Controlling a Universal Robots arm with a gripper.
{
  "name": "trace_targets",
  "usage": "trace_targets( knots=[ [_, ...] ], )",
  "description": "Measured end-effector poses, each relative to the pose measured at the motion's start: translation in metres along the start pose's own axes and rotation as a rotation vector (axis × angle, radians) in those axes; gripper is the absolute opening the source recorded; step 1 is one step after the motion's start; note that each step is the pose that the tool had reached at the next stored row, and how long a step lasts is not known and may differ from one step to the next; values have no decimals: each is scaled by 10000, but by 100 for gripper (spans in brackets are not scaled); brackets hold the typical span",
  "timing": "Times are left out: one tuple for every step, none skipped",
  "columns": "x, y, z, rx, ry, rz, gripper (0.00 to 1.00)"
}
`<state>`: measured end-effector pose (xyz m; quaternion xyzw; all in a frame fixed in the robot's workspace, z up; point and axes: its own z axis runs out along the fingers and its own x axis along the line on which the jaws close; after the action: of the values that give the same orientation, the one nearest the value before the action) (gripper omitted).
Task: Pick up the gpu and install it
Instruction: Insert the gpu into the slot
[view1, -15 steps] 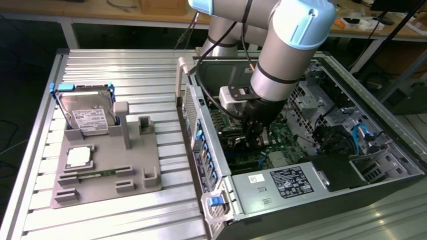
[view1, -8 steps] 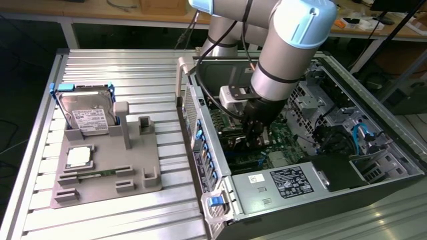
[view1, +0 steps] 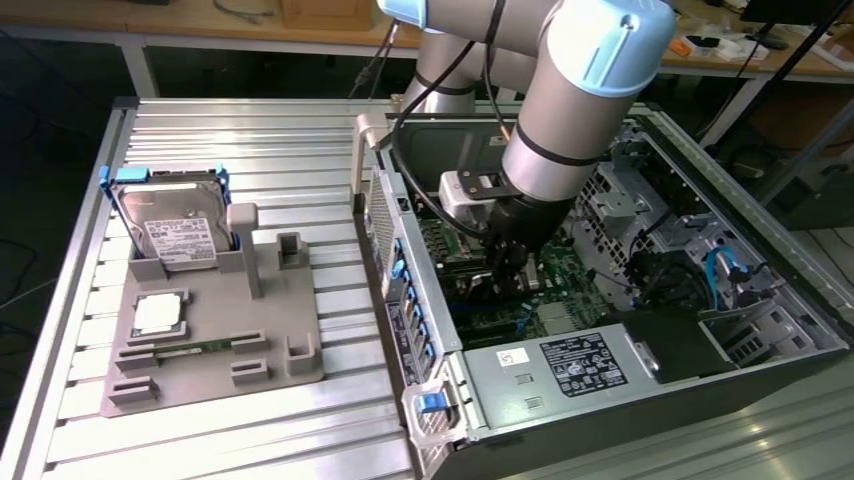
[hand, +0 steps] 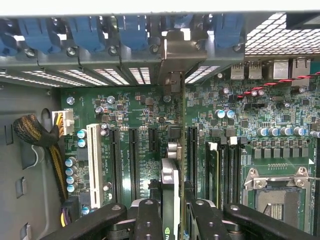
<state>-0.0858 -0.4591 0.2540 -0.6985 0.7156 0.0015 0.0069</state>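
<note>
At the exterior view's left, a gray holder (view1: 214, 340) on the slatted surface (view1: 267, 140) carries a hard drive (view1: 171, 225). Further right, the arm (view1: 574, 110) reaches down into the open computer case (view1: 747, 330), with its gripper (view1: 514, 268) low over the motherboard (view1: 567, 275). The wrist view shows what the arm hides there: the 2 fingers (hand: 148, 220) are closed on the gpu (hand: 170, 185). The gpu stands edge-on above the expansion slots (hand: 134, 160), with its metal bracket (hand: 172, 55) at the case's rear openings.

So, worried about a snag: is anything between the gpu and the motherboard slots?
Nothing visible. The claw holds the gpu edge-on over bare slots; the cable bundle lies well aside.
</note>
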Motion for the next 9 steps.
trace_targets(
  knots=[
    [0, 0, 0, 0, -1, -1, 27],
    [0, -1, 1, 0, -2, -1, 27],
    [1, 0, 1, 1, -3, -1, 27],
    [1, 0, 2, 1, -2, -1, 27],
    [2, 0, 5, 0, -2, -1, 27],
    [2, 0, 13, 0, 0, -2, 27],
    [2, 0, 18, -2, 4, -2, 27],
    [2, 0, 23, -3, 5, -1, 27],
    [2, 0, 28, -3, 6, -1, 27]
  ],
)
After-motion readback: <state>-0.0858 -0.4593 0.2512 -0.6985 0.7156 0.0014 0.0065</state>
